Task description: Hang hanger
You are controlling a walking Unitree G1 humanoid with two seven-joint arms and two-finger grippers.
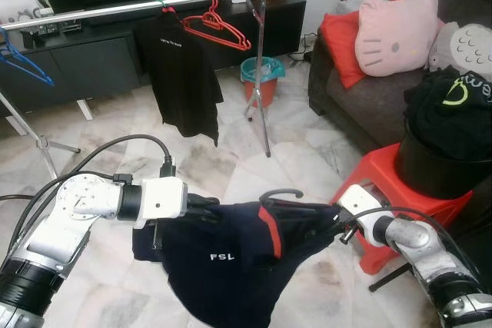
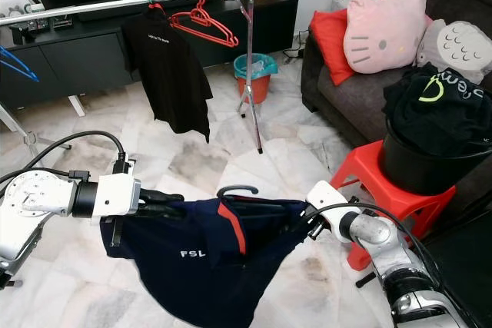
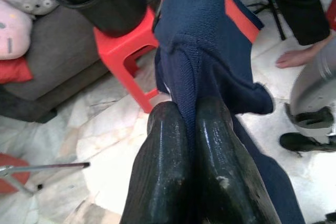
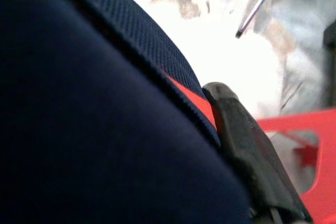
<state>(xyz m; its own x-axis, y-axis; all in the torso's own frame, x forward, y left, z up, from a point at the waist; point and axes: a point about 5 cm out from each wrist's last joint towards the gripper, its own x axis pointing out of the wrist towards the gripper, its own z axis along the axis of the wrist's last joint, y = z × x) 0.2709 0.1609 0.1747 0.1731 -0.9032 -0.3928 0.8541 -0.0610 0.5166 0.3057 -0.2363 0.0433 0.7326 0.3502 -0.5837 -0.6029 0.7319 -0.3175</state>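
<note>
A navy polo shirt (image 1: 231,259) with a red placket hangs on a black hanger whose hook (image 1: 281,193) sticks up at the collar. The shirt is stretched low over the floor between my two grippers. My left gripper (image 1: 211,208) is shut on the shirt's shoulder, and in the left wrist view the fingers (image 3: 168,150) pinch a fold of navy cloth. My right gripper (image 1: 324,222) holds the other shoulder; the right wrist view has one finger (image 4: 247,150) pressed on the cloth. The silver clothes rail (image 1: 138,7) stands farther ahead, apart from both grippers.
On the rail hang a black T-shirt (image 1: 184,74), red hangers (image 1: 219,28) and a blue hanger (image 1: 23,63). A red stool (image 1: 380,178) with a black bucket (image 1: 434,167) of clothes stands to my right, before the sofa (image 1: 369,97). A person's foot (image 3: 294,59) rests on the floor.
</note>
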